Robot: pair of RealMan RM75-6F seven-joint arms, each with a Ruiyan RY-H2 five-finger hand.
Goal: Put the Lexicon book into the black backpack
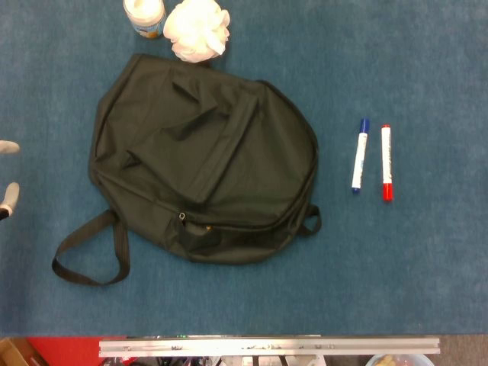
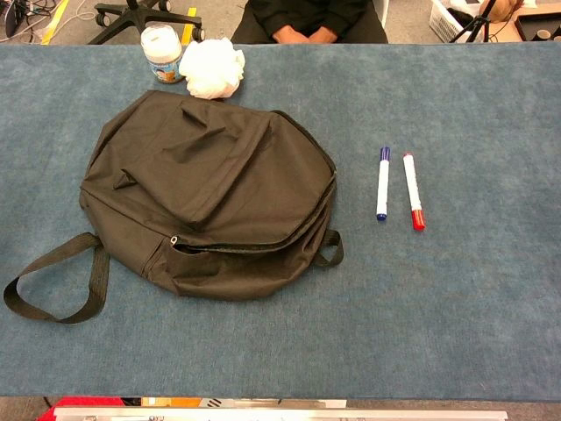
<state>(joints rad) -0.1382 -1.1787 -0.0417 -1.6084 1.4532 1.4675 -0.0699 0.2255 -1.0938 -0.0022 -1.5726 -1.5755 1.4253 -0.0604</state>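
Note:
The black backpack lies flat on the blue table, left of centre, also seen in the chest view. Its main zipper gapes slightly along the near side. No Lexicon book shows in either view. Only two pale fingertips of my left hand show at the left edge of the head view. They are spread apart, hold nothing, and sit well clear of the bag. The chest view has no hand in it, and my right hand appears nowhere.
Behind the bag stand a white-lidded jar and a white puff ball. A blue marker and a red marker lie to its right. A strap loop trails off at the near left. A person sits across the table.

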